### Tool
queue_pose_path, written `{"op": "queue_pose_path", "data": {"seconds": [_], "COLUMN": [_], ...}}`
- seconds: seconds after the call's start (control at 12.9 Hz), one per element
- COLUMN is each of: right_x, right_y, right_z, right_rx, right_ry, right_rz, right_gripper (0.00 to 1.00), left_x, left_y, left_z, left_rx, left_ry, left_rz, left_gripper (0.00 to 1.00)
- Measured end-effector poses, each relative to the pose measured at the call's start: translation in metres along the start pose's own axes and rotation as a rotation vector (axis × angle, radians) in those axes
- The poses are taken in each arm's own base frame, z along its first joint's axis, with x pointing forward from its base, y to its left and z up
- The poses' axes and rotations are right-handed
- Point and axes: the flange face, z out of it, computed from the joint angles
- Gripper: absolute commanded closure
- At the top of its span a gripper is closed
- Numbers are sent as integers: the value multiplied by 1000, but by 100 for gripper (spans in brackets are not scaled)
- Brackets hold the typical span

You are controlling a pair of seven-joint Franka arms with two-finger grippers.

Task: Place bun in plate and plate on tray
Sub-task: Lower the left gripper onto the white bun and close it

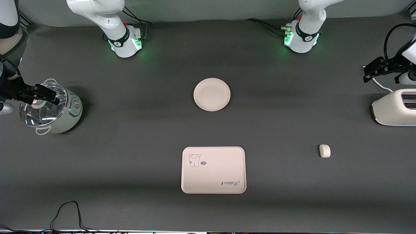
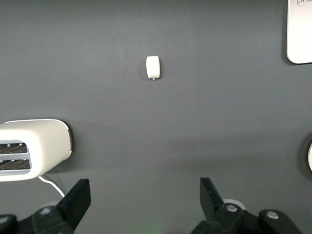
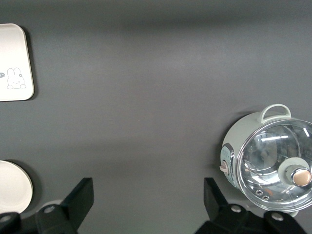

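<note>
Both claws, left claw (image 1: pixel 373 70) and right claw (image 1: pixel 40 94), hang released and waiting; the small smooth bun (image 1: pixel 324 150) could squirt from a careless pinch.

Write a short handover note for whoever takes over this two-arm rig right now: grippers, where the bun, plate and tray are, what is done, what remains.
Left gripper: open, holding nothing, over the toaster at its end of the table.
Right gripper: open, holding nothing, over the pot at its end.
Bun: on the bare table, toward the left arm's end.
Plate: mid-table, nothing on it.
Tray: nearer the front camera than the plate, nothing on it.
Done: nothing.
Left: bun onto plate, plate onto tray.
</note>
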Motion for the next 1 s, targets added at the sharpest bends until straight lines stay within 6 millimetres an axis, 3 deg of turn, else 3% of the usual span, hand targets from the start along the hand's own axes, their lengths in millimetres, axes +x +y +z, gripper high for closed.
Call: {"op": "queue_pose_path", "data": {"seconds": [0.15,0.31,0.62,1.0], "right_x": [0,0,0,1], "right_y": [0,0,0,0], "right_z": [0,1,1,2], "right_rx": [0,0,0,0], "right_ry": [0,-1,-2,-5], "right_rz": [0,0,0,0], "right_gripper": [0,0,0,0], "left_x": [18,46,93,138], "left_y": [-6,-15,-34,-34], "left_z": [19,53,135,248], "left_rx": [-11,-26,-9,-37], "left_ry": [16,34,8,24], "left_rz": [2,4,31,70], "left_gripper": [0,0,0,0]}}
